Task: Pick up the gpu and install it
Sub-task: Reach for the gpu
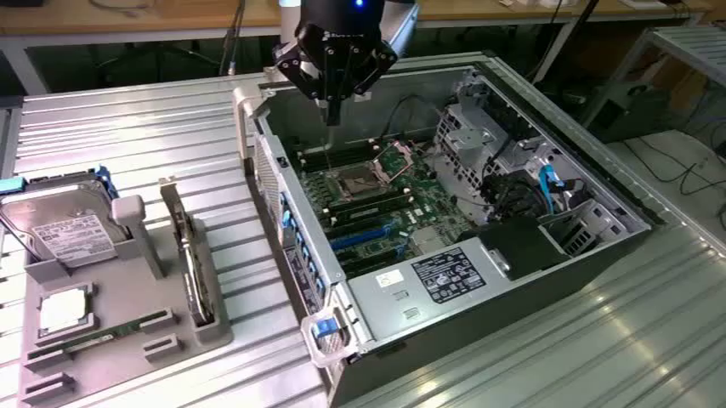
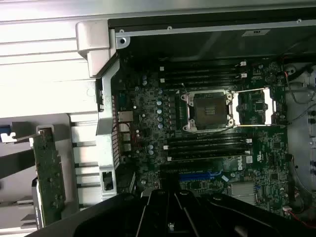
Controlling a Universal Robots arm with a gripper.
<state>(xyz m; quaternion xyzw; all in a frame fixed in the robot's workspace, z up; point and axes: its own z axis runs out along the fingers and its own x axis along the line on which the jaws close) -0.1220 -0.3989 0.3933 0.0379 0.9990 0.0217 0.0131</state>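
gripper hangs over the far end of the open computer case, near the top of the exterior view. its two fingers are pressed together into one thin tip pointing straight down. nothing is between them, so it is closed and holding nothing. the tip is above the circuit board, to the left and slightly on the near side of the bare processor socket, and clear of the board.

the case lies on its side on a ribbed metal table, lid off. inside it:
- the socket with its metal frame swung open
- dark memory slots on either side of the socket
- a blue card slot nearer the camera
- a grey box with a black label at the near end
- blue cables by the drive cage on the exterior view's right

the graphics card is in the grey tray on the table, to the exterior view's left of the case. it stands upright on its long edge in a slot and is well apart from the gripper. in the wrist view it appears as a green card edge with a silver bracket at one end, beside the case wall.

the same tray also holds:
- a silver hard drive with a white label, leaning in its holder
- a square processor chip lying flat
- a slim green memory stick at the near end
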